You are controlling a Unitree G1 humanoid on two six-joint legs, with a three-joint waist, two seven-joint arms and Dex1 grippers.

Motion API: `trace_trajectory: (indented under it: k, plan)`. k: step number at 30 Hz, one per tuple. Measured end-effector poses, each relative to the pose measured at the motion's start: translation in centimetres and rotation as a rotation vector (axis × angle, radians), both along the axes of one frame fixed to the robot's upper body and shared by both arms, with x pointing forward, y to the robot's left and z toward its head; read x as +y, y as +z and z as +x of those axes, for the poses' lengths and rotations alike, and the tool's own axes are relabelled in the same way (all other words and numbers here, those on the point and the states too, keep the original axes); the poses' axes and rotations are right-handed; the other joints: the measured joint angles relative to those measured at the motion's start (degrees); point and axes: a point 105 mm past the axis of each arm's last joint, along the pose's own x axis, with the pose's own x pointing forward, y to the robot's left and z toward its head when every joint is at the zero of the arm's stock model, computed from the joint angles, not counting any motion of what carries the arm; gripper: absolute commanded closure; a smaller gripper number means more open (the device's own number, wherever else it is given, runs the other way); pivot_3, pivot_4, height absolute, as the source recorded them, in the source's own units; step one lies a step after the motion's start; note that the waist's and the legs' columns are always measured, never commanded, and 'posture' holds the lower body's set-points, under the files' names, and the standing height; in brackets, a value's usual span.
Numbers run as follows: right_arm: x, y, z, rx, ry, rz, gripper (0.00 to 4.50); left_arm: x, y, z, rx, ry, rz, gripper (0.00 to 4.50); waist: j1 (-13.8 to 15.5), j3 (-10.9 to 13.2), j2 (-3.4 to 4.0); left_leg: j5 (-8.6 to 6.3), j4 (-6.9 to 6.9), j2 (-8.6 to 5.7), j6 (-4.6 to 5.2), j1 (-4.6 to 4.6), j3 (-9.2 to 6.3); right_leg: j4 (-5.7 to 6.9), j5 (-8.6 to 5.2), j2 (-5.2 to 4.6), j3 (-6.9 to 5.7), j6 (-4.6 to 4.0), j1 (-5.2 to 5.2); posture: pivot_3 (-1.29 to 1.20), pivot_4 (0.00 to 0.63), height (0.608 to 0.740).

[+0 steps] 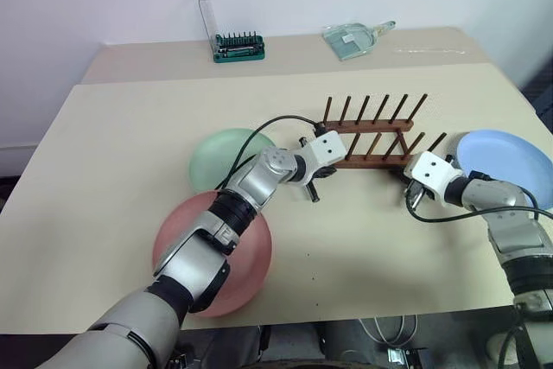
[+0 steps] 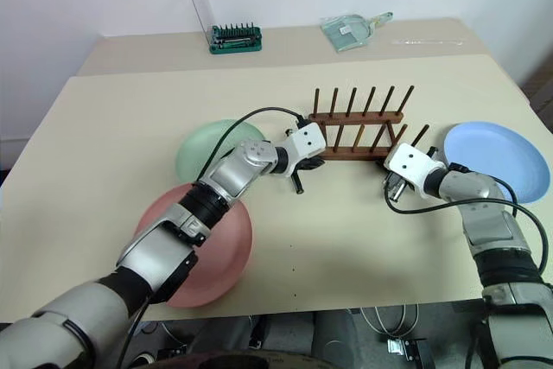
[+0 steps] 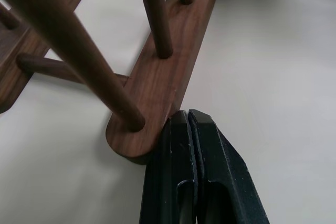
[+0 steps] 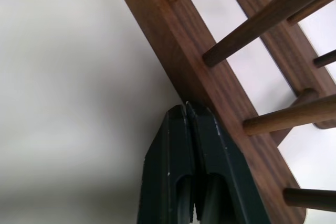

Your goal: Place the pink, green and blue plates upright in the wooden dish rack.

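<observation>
Beige desk [image 1: 112, 153]: both hands shut, empty, tips pressed vs near rail of dark brown wooden peg rack [image 1: 373, 137], left hand [image 1: 313, 186], right hand [image 1: 411, 199]. Salmon pink plate [image 1: 246, 278], mint green plate [image 1: 216, 157], light blue plate [image 1: 510, 157] flat on desk, none racked. Risk imo: uneven push skews or tips rack.

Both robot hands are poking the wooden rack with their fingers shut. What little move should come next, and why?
Probably a small joint push or nudge: the shut left gripper and the shut right gripper each press against the near rail of the dark brown wooden dish rack. No round plate is in it yet; the salmon pink plate, mint green plate and light blue plate lie flat.
</observation>
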Motion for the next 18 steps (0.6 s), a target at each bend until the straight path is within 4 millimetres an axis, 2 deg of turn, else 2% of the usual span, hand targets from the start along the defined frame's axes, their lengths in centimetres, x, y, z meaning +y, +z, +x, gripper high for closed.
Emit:
trace_trajectory:
  k: [10, 18]
  plan:
    - [0.5, 0.1, 2.5, -0.064, -0.002, -0.018, 4.46, 0.5, 0.2, 2.0, -0.043, 0.065, 0.001, 4.5, -0.1, 0.0, 0.0, 0.0, 0.0, 0.0, 0.0, 0.02, 0.02, -0.01, 0.04, 0.02, 0.03, 0.0, 0.0, 0.0, 0.15, 0.74]
    - [2.0, 0.2, 4.7, -0.139, -0.01, -0.047, 4.46, 1.2, 0.3, 3.2, -0.079, 0.13, -0.013, 4.5, -1.1, 0.0, 0.01, 0.0, -0.05, 0.02, 0.0, 0.01, 0.02, 0.0, 0.05, 0.04, 0.06, -0.01, -0.03, 0.0, 0.15, 0.74]
